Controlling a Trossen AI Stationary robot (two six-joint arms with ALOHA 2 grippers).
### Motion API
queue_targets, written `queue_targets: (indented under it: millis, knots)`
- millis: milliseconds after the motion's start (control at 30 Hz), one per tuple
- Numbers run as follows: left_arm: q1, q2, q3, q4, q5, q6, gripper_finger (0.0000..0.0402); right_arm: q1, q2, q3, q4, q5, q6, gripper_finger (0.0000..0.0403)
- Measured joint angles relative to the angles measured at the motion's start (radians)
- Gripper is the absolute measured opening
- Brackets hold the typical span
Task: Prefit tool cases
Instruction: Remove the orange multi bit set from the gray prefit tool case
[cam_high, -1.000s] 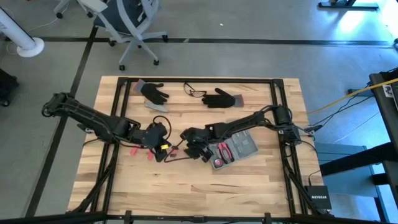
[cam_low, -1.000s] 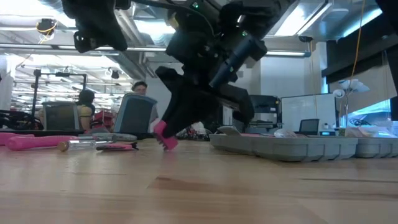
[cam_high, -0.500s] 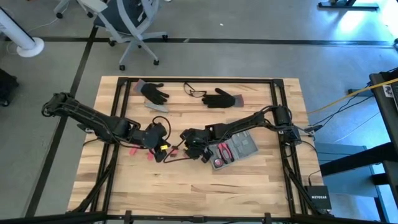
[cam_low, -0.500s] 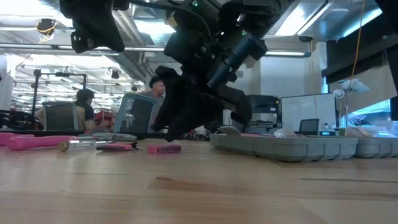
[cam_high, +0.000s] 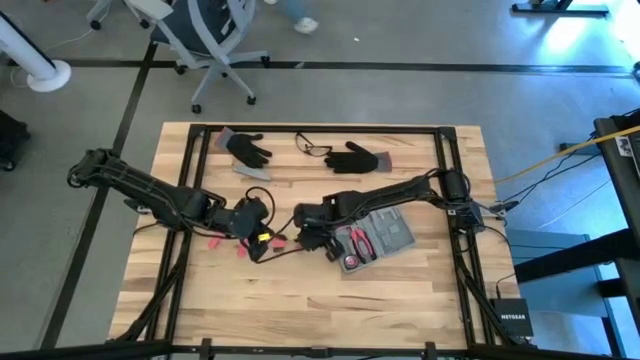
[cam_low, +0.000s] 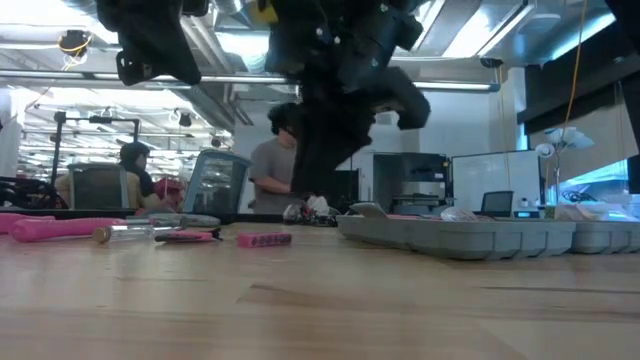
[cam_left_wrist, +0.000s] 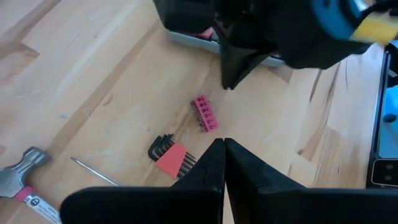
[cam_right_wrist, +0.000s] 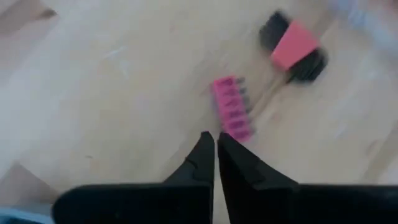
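Observation:
The grey-blue tool case (cam_high: 388, 238) lies open on the table right of centre, with red-handled tools in its slots; the low view shows its grey rim (cam_low: 470, 236). A small pink bit holder (cam_right_wrist: 233, 115) lies flat on the wood left of the case, also seen from the left wrist (cam_left_wrist: 205, 113). My right gripper (cam_right_wrist: 216, 138) hangs shut just above and beside the holder, touching nothing. My left gripper (cam_left_wrist: 224, 144) is shut and empty, raised over the table left of the holder.
A red hex-key set (cam_left_wrist: 171, 157) and a hammer (cam_left_wrist: 18, 180) lie near the holder. Pink-handled tools (cam_low: 60, 228) rest at the left. Two black gloves (cam_high: 247, 148) (cam_high: 352, 157) and glasses (cam_high: 312, 147) sit at the far edge. People stand in the room behind (cam_low: 275, 170).
My right gripper held the pink bit holder tilted with one end on the table, then opened and let it go. The holder now lies flat on the wood. The gripper has since risen, rolled at the wrist and shut again, empty.

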Motion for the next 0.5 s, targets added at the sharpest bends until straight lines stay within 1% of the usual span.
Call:
queue_targets:
  millis: [100,200,333,500]
  knots:
    - [0.0,0.001,0.0,-0.001,-0.004,0.004,0.0,0.001,0.005,-0.034,0.056,0.01,0.074,0.0003]
    - [0.0,0.001,0.0,-0.002,-0.004,0.004,0.0,-0.002,0.006,-0.082,0.16,0.011,0.194,0.0001]
    - [0.0,0.001,0.0,-0.003,-0.004,0.001,0.0,-0.01,0.006,-0.104,0.162,0.011,0.287,0.0]
    - [0.0,0.001,0.0,-0.01,-0.005,0.003,0.0,-0.005,0.007,-0.147,0.154,-0.021,0.341,0.0]
